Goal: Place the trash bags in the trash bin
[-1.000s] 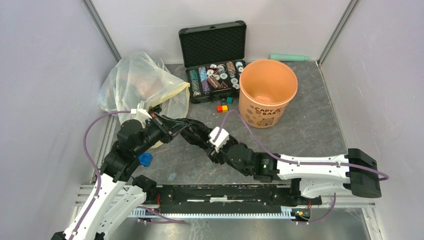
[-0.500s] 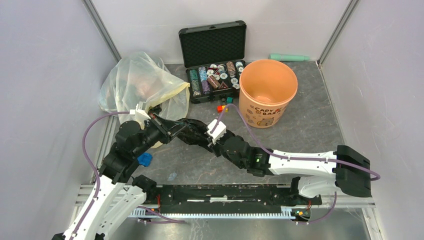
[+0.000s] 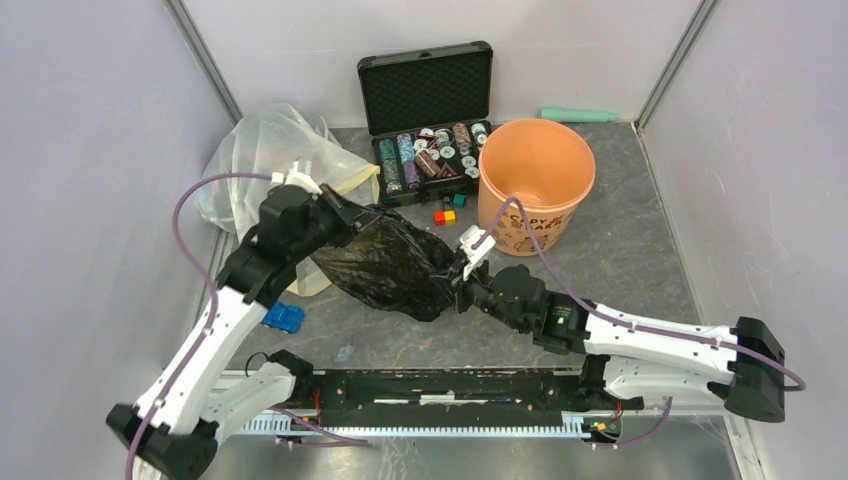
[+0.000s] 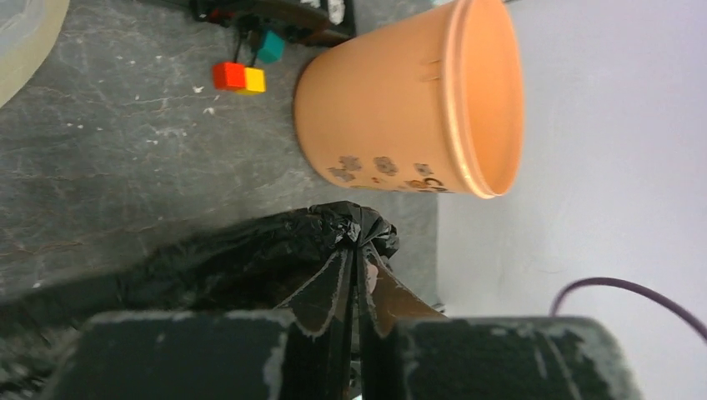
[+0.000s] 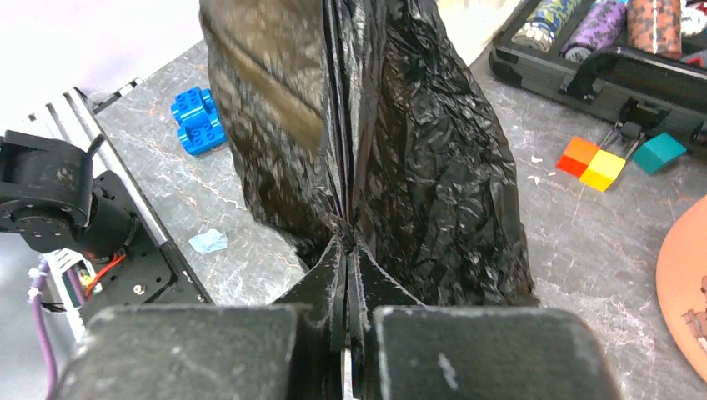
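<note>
The black crinkled trash bag (image 3: 388,263) hangs stretched between my two grippers, above the table just left of the trash bin (image 3: 535,185), a peach-orange bucket standing upright and open. My left gripper (image 3: 350,216) is shut on the bag's upper left end. In the left wrist view, the left gripper (image 4: 358,254) pinches a bunched knot of the bag (image 4: 242,262), with the bin (image 4: 400,108) beyond it. My right gripper (image 3: 453,285) is shut on the bag's lower right edge. The right wrist view shows the right gripper (image 5: 346,243) clamping a fold of the bag (image 5: 425,167).
A big translucent bag (image 3: 265,165) lies at the back left. An open black case of chips (image 3: 428,150) stands behind, with small coloured cubes (image 3: 445,214) in front of it. A blue brick (image 3: 283,318) and a blue scrap (image 3: 344,352) lie near the front. A green cylinder (image 3: 578,115) rests by the back wall.
My right gripper closed on the bag and drew back right toward the bin. My left arm rose and moved back. The bag went from bunched to lifted and spread between them.
</note>
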Action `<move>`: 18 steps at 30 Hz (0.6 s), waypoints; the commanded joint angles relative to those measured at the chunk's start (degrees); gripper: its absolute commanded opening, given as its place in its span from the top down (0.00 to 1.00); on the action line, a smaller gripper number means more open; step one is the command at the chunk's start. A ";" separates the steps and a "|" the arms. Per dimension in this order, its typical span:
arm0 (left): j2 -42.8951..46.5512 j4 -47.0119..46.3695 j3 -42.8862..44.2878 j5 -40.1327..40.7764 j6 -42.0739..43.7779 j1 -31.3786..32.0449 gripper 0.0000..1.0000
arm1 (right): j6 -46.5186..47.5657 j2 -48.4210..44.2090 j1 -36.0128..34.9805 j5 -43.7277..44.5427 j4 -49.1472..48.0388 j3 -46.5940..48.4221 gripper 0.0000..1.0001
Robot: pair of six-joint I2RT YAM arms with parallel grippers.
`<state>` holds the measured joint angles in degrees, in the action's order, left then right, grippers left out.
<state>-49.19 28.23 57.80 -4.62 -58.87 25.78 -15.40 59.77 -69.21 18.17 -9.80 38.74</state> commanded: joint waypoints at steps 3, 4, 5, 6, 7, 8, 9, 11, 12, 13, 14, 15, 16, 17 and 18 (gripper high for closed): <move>-5.45 -1.44 3.28 -5.43 9.55 -0.12 0.66 | -5.68 -5.45 3.60 -5.63 4.01 1.31 1.00; -5.47 -0.97 3.37 -5.22 9.73 -0.11 0.39 | -5.99 -5.86 4.30 -6.07 4.51 1.78 1.00; -5.37 -0.21 3.61 -4.78 10.23 -0.09 0.19 | -6.26 -6.13 4.88 -6.68 5.16 2.38 1.00; -5.11 0.84 3.99 -4.62 11.44 -0.10 0.10 | -6.39 -6.30 5.53 -6.81 6.10 3.21 1.00; -4.68 1.83 4.47 -4.89 13.70 -0.10 0.07 | -6.57 -6.20 6.10 -6.89 7.12 4.16 1.00; -4.25 2.73 4.80 -5.31 15.64 -0.16 0.06 | -6.64 -5.89 6.95 -7.10 8.62 5.35 1.00; -3.33 3.91 4.82 -5.11 17.43 -0.07 0.06 | -6.71 -5.50 7.82 -7.39 9.62 6.32 1.00; -0.98 5.58 3.49 -4.26 19.65 -0.11 0.06 | -6.77 -4.62 9.47 -8.35 12.76 8.19 1.00; 0.09 5.65 2.02 -4.53 20.80 -0.10 0.07 | -6.82 -4.17 10.20 -9.26 13.42 8.72 1.00; 1.56 5.74 0.62 -4.88 21.70 -0.12 0.08 | -6.87 -3.82 11.02 -10.02 14.00 9.14 1.00; 2.86 5.96 -1.03 -4.81 22.30 -0.12 0.11 | -7.00 -3.62 11.55 -10.45 14.29 9.24 1.00; 3.93 6.39 -2.43 -4.39 22.56 -0.12 0.12 | -7.39 -3.44 12.36 -11.21 14.45 9.18 1.00; 5.03 7.07 -3.95 -3.71 22.57 -0.12 0.13 | -7.66 -3.34 13.10 -12.00 14.33 8.93 1.00; 6.05 7.68 -5.41 -3.19 22.38 -0.11 0.14 | -8.04 -3.26 13.65 -12.70 14.04 8.67 1.00; 7.28 8.17 -6.68 -3.04 22.22 -0.12 0.14 | -8.42 -3.16 14.32 -13.50 13.64 8.35 1.00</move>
<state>-45.21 33.08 55.72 -8.05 -41.32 25.78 -21.96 56.01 -56.86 8.64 2.61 46.02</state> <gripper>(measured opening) 0.869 0.007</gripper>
